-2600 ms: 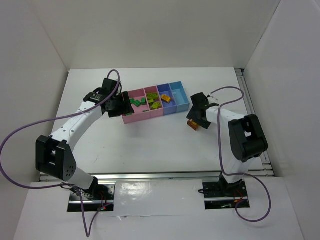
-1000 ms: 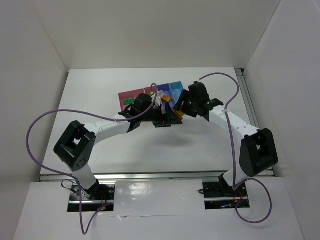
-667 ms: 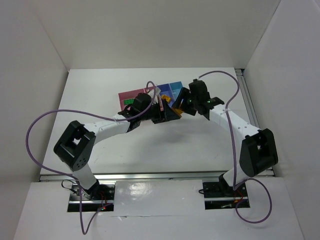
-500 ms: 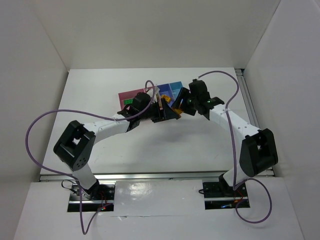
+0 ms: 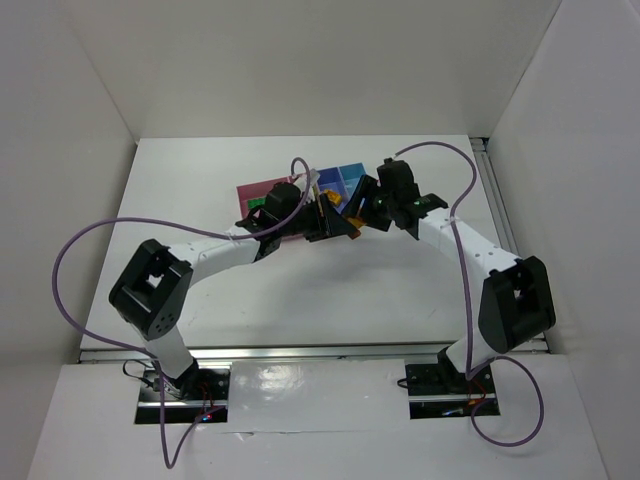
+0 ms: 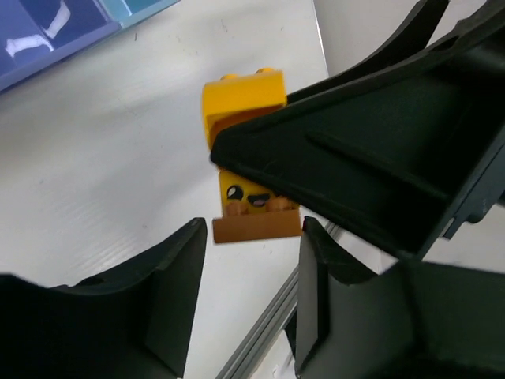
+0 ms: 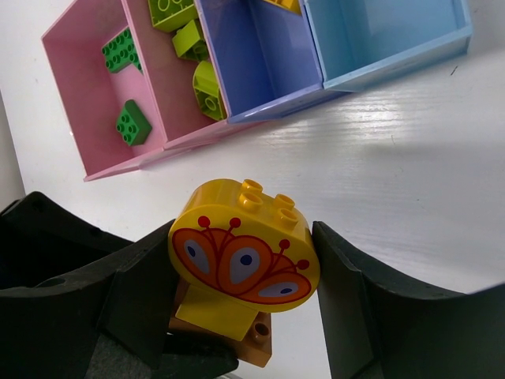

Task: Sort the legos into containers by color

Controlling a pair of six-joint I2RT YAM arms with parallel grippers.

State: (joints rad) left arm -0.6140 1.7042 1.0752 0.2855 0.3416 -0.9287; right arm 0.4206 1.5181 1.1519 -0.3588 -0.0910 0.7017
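Right claw [image 7: 241,276] clamped on yellow brick [image 7: 237,253], brown-orange piece [image 6: 256,229] attached beneath, over tabletop [image 7: 410,158]. Left claw [image 6: 252,245] jaws flanked that piece; could not tell whether they gripped.

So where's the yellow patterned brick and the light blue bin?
yellow patterned brick [image 7: 241,264]: right wrist view, its printed face.
light blue bin [image 7: 383,28]: right wrist view, its bare floor.

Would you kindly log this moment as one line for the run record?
right gripper: shut on yellow brick | left gripper: around brown-orange piece under it, grip unclear | site: near bins
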